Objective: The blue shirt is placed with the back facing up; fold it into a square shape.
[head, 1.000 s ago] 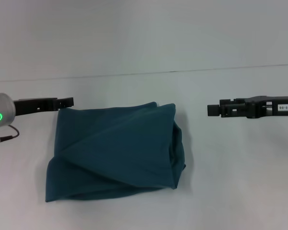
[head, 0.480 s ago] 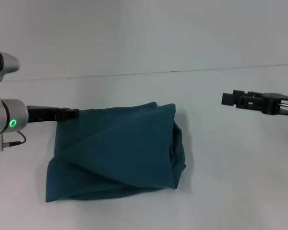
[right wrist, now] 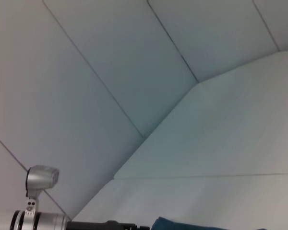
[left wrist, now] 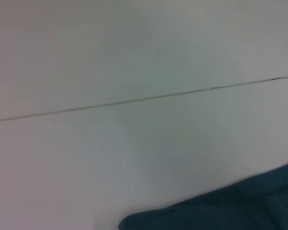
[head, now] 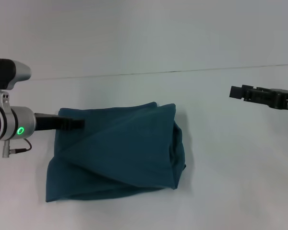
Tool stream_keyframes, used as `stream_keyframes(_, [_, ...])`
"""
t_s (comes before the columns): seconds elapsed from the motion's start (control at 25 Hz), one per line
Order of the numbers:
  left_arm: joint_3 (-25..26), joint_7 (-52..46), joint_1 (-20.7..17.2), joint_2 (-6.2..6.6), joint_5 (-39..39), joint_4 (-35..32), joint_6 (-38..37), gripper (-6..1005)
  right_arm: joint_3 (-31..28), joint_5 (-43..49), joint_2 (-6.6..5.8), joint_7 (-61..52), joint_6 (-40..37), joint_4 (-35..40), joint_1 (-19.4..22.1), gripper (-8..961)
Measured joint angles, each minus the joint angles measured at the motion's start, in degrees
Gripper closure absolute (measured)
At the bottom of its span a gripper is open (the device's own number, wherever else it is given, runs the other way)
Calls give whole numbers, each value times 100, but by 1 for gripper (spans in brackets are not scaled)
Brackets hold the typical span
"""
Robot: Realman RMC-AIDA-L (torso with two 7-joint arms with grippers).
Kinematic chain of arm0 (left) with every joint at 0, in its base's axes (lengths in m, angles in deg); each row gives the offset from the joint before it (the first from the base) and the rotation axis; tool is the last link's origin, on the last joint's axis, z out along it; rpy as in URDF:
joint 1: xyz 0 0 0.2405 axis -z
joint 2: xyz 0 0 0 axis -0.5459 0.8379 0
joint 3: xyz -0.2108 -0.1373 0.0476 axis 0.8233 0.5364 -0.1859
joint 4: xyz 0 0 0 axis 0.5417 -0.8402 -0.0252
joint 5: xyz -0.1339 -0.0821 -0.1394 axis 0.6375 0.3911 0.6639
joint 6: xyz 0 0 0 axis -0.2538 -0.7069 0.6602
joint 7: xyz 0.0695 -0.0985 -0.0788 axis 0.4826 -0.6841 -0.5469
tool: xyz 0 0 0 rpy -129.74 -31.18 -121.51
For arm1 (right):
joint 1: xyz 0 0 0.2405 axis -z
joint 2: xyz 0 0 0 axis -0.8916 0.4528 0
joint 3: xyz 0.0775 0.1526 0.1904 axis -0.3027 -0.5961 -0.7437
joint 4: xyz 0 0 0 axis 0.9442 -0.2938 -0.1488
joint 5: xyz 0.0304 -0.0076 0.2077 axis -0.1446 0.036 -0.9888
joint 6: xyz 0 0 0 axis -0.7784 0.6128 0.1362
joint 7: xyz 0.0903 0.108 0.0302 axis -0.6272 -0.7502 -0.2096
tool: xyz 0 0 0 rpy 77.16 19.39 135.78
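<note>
Fingers of your left gripper (head: pixel 76 124) sit over the far left corner of the blue shirt (head: pixel 117 151), but you can't tell if they're parted or pinching; the shirt lies mid-table, already a rough, lopsided square. If you regrab, take the corner's full stack and pull flat, not up. Right gripper (head: pixel 236 91) hangs well off to the right, its state unclear, above the plain white table (head: pixel 230 182) with a pale wall (head: pixel 144 33) behind.

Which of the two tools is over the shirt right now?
The left tool: its tip overlaps the far-left corner of the blue shirt. The right tool hangs well off to the shirt's right, clear of the fabric.
</note>
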Motion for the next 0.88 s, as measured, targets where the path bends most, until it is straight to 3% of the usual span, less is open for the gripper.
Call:
stream_keyframes(0.32, [-180, 1, 6, -34, -14, -15, 34, 324, -122, 0, -3, -8, -12, -4, 17, 13])
stream_keyframes(0.8, [-188, -51, -10, -100, -13, -187, 29, 526, -173, 10, -15, -19, -3, -88, 77, 12])
stream_keyframes(0.88, [-192, -52, -10, -99, -13, -187, 23, 766, -172, 10, -20, -19, -1, -99, 85, 12])
